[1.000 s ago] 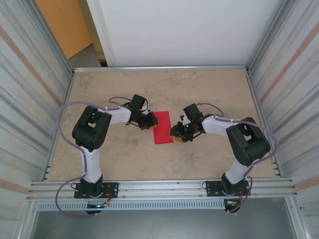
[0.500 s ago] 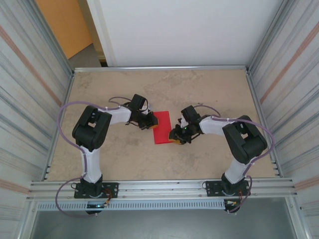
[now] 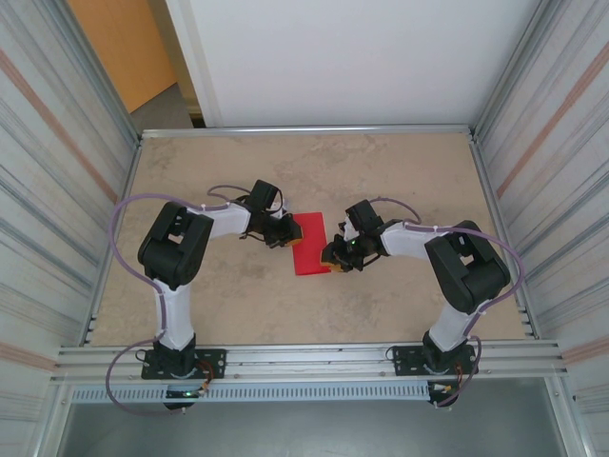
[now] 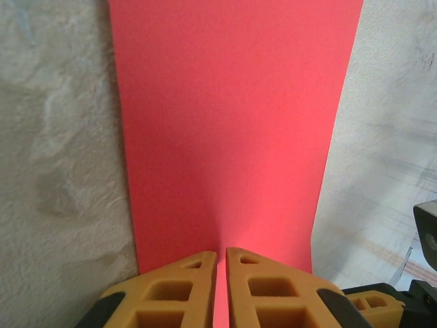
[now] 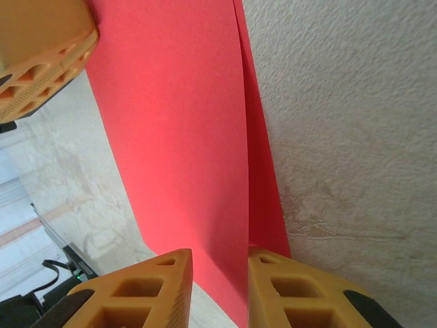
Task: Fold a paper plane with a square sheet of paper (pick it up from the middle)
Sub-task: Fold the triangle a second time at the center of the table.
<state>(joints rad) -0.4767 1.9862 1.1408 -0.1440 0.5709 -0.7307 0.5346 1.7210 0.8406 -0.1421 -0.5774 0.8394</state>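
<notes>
While the table (image 3: 238, 305) serves as the work surface (matt, mottled beige, stone-like, faintly pitted), I read the step from the square sheet of paper (image 3: 309, 243) lying flat between the two grippers. It is a doubled rectangle, so I judge the first centre fold made and the nose folds not yet begun.

Sheet: thin, bright red, plain, with straight edges.

Left gripper (image 4: 221, 254): the orange ribbed fingers are almost together, pinching the near edge of the sheet, which runs straight ahead of the fingertips.

Right gripper (image 5: 218, 254): the jaws are narrow but apart, straddling the opposite edge. I see no contact with the paper. Just ahead of one finger, the upper layer stands slightly off the lower one along the free edge.

Next move, in my judgement: bring the right jaws together on that edge, choosing either the top layer or both, while the left pinch anchors the sheet. Paper this thin is likely to buckle if pulled sideways
</notes>
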